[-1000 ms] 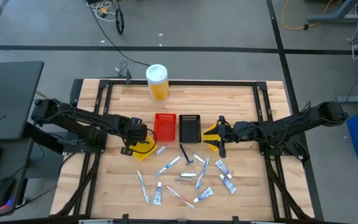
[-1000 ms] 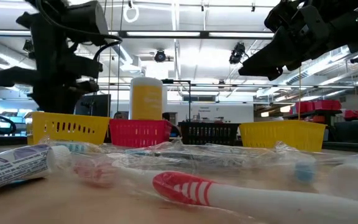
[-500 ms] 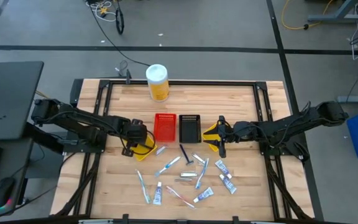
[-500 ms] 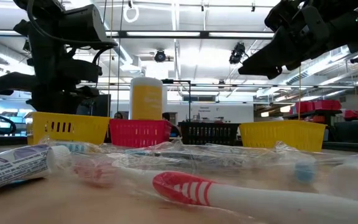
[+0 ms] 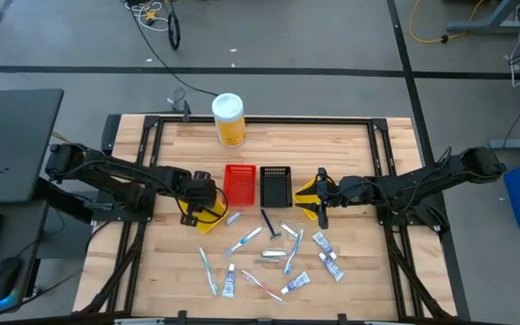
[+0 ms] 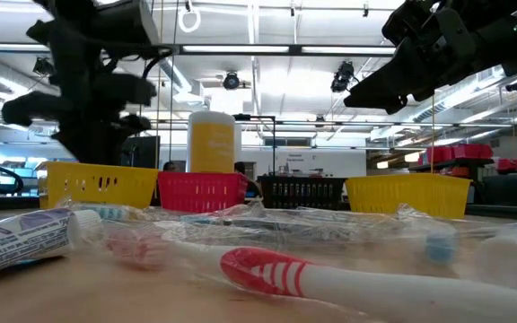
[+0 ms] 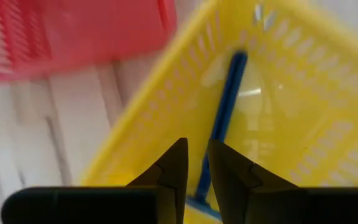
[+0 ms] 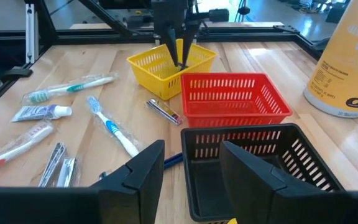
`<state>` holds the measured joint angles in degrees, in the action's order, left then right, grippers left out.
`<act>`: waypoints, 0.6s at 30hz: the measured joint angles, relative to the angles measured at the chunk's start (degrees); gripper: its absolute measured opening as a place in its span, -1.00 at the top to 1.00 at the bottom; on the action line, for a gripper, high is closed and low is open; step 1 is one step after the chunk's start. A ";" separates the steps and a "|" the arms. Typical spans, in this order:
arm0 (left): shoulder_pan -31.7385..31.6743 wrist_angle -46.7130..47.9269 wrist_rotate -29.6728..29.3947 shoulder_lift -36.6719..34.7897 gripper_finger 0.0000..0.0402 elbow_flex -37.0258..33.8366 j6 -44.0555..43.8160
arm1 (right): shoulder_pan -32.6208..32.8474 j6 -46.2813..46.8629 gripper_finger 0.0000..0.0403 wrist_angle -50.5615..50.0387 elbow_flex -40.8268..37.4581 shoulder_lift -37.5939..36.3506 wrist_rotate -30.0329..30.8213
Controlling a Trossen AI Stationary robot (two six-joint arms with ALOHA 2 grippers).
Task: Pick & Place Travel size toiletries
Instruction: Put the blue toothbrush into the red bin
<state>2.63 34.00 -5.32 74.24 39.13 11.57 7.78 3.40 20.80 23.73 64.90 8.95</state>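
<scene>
Razor, one, lying below left gripper inside yellow bin.

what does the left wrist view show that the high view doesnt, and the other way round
Only the left wrist view shows a blue razor lying inside the left yellow bin, with the left gripper just above it, jaws nearly closed and holding nothing.

Only the high view shows the right gripper waiting over the right yellow bin, the black bin, the yellow canister and the loose toiletries.

Both show the left yellow bin beside the red bin.
</scene>
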 joint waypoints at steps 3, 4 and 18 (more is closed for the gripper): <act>0.00 0.15 0.23 0.00 0.64 3.41 -0.31 | -0.01 0.00 0.20 -0.01 0.00 0.00 -0.02; 0.02 0.09 0.61 0.00 0.64 4.52 -0.75 | 0.00 0.00 0.20 0.00 0.00 0.00 -0.02; 0.15 -6.87 6.87 -0.04 0.64 10.32 -25.64 | 0.01 0.01 0.20 -0.02 0.00 0.00 -0.02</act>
<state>2.78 27.14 1.56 74.19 49.45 -14.06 7.79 3.41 20.78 23.73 64.90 8.92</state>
